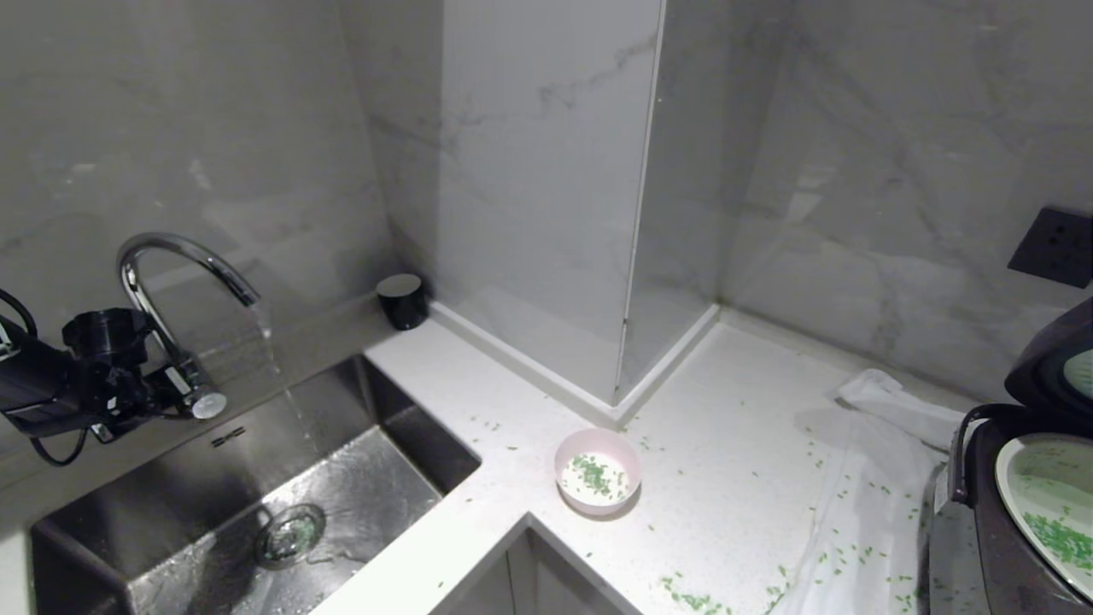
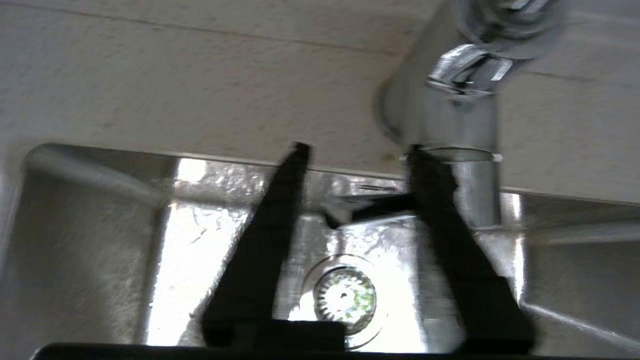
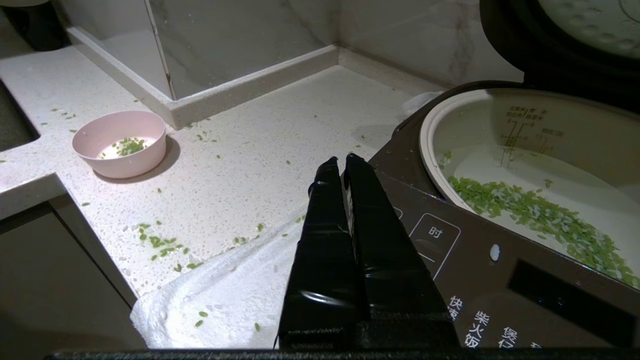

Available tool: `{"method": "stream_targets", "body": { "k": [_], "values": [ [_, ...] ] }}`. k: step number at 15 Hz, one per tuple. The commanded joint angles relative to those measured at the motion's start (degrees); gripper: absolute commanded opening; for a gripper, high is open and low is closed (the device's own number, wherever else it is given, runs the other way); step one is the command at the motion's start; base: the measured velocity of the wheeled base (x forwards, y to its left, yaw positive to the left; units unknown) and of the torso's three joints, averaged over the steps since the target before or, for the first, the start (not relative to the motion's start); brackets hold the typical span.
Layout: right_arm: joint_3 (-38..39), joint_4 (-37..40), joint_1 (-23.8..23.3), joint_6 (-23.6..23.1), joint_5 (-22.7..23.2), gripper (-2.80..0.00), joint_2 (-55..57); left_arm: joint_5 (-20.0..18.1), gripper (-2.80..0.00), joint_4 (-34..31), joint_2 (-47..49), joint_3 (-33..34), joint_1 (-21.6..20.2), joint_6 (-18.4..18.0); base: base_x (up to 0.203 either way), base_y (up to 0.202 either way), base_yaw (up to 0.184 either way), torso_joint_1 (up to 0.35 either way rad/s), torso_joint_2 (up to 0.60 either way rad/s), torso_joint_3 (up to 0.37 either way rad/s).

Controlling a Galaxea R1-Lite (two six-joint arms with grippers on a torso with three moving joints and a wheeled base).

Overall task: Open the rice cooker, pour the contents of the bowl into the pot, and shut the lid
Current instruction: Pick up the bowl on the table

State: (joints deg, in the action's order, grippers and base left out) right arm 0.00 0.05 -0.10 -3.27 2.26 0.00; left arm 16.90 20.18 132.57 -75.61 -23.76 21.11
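The pale pink bowl [image 1: 561, 465] [image 3: 125, 162] stands upright on the white counter, a few green grains [image 1: 598, 477] [image 3: 129, 146] left inside. At the far right the rice cooker [image 1: 982, 512] [image 3: 500, 260] has its lid [image 1: 1046, 359] [image 3: 525, 55] raised. Its white pot [image 1: 1008, 474] [image 3: 550, 130] holds a band of green grains [image 3: 540, 215]. My left gripper [image 1: 166, 393] [image 2: 358, 149] is open over the sink, beside the faucet's base, the faucet's lever between its fingers. My right gripper [image 3: 340, 161] is shut and empty, hovering by the cooker's front panel, out of the head view.
Water runs from the chrome faucet [image 1: 179, 256] [image 2: 450, 115] into the steel sink [image 1: 213, 478], with its drain [image 2: 345, 297] below the left gripper. A white towel [image 1: 871, 461] [image 3: 225, 290] lies under the cooker. Spilled grains [image 1: 692, 602] dot the counter. A black cylinder [image 1: 402, 299] stands in the corner.
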Motion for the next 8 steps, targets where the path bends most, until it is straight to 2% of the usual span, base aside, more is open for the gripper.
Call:
{"method": "stream_targets", "body": {
  "k": [1, 6, 8],
  "values": [
    [0.09, 0.04, 0.01, 0.00, 0.03, -2.80, 0.00, -0.11, 0.00, 0.66, -0.12, -0.16, 0.03, 0.25, 0.000, 0.000, 0.000, 0.000, 0.00, 0.000],
    [0.09, -0.02, 0.01, 0.02, 0.03, -2.80, -0.09, -0.20, 0.00, 0.52, -0.80, -0.09, 0.18, 0.48, 0.000, 0.000, 0.000, 0.000, 0.00, 0.000],
    [0.09, -0.03, 0.01, -0.05, 0.03, -2.80, 0.00, -0.28, 0.00, -0.02, -4.08, 0.98, 1.02, 1.35, 0.000, 0.000, 0.000, 0.000, 0.00, 0.000]
  ]
}}
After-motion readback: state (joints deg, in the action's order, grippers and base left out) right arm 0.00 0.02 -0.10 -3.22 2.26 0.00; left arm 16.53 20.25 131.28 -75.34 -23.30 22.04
